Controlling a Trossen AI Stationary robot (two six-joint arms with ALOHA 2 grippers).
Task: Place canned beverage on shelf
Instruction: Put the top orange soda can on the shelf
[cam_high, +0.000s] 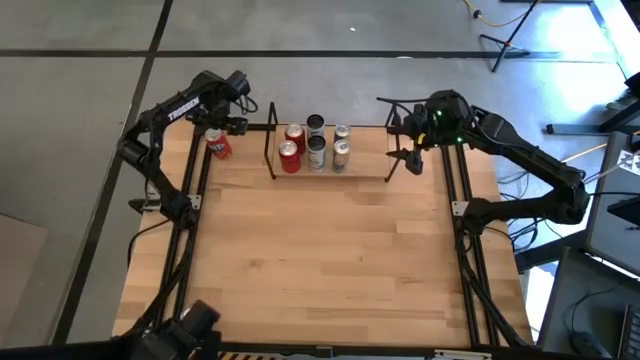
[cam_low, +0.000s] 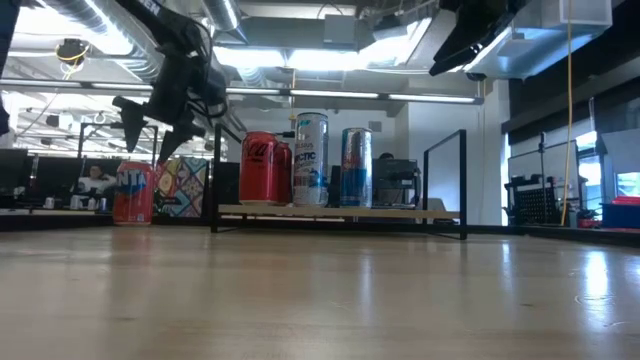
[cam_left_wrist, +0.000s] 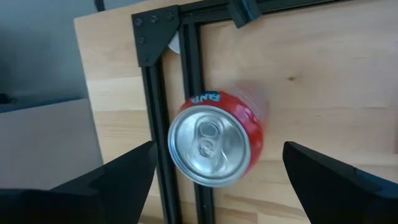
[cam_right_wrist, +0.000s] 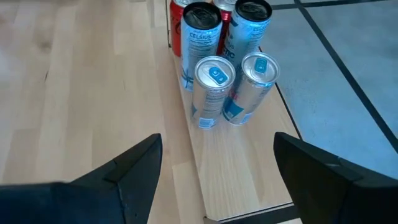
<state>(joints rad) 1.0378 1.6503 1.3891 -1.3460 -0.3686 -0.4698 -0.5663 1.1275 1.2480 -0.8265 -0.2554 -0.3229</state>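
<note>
So far six cans already stand on the shelf (cam_high: 330, 172): two red ones (cam_high: 292, 148), two dark Celsius cans (cam_right_wrist: 200, 43) and two silver-blue ones (cam_right_wrist: 213, 90). Outstanding: the red Fanta can (cam_left_wrist: 214, 138), upright on the table at about 9 o'clock from the shelf, just outside its wire end. Your left gripper (cam_left_wrist: 214, 177) hovers directly above it, fingers wide, nothing held. Your right gripper (cam_right_wrist: 217, 168) waits over the shelf's 3 o'clock end, also wide and empty. "TROSSEN" reads on the left arm.
</note>
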